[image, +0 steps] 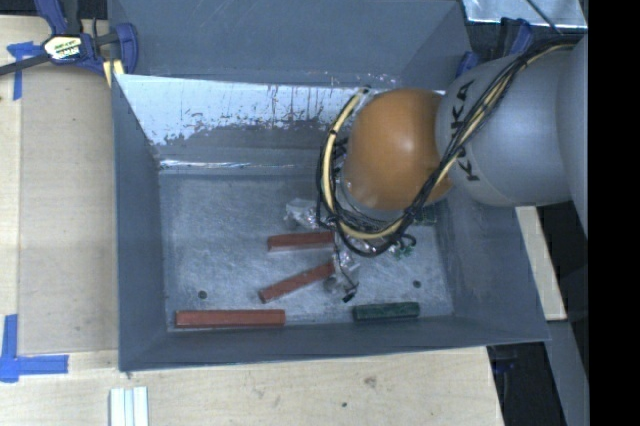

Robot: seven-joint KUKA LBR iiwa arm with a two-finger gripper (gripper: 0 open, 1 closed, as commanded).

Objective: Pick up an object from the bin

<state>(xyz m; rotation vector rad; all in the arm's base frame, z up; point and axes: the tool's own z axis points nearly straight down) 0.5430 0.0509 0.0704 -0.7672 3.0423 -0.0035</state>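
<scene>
My gripper [345, 280] reaches down from under the orange cover into the middle of the bin. Its tip is at the right end of a slanted reddish-brown stick [293, 284]; I cannot make out whether it touches the stick. A second reddish-brown stick [298, 240] lies flat just above and to the left. A crumpled silvery piece [300, 212] rests beside the gripper's upper left. A dark green block [386, 312] lies near the front wall, just below and right of the gripper.
A longer reddish-brown bar [230, 318] lies along the front wall at the left. A small green bit [405, 251] peeks out right of the gripper. The arm and its cables cover the bin's right rear part.
</scene>
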